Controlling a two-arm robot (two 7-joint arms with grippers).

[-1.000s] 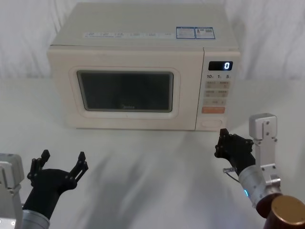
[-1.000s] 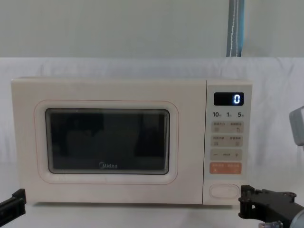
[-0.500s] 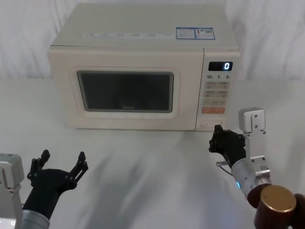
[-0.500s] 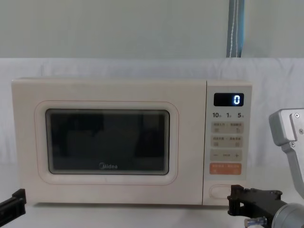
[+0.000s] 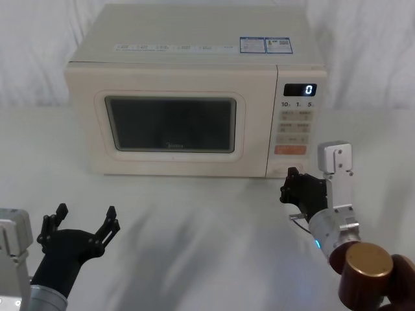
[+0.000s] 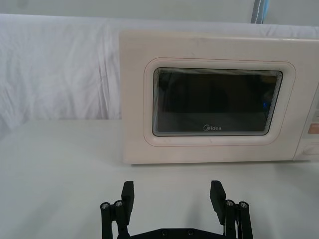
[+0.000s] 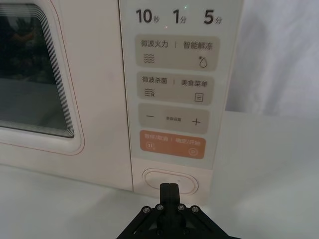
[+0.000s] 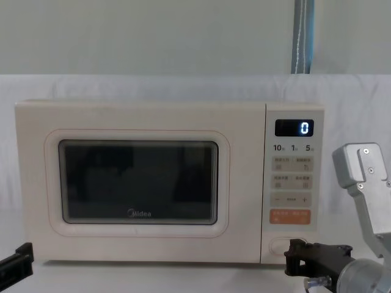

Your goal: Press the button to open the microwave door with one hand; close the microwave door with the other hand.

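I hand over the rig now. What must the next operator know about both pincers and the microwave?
Right pincer: shut, tip just in front of the button; contact cannot be told.
Left pincer: open, low over the table, in front of the microwave door, well clear of it.
Done: nothing yet, door is shut.
Left: press the button, then close the door with the left pincer.

Right gripper [image 5: 290, 183] at button [image 5: 283, 170]; microwave door [image 5: 170, 126] closed; left gripper [image 5: 83, 224] spread.
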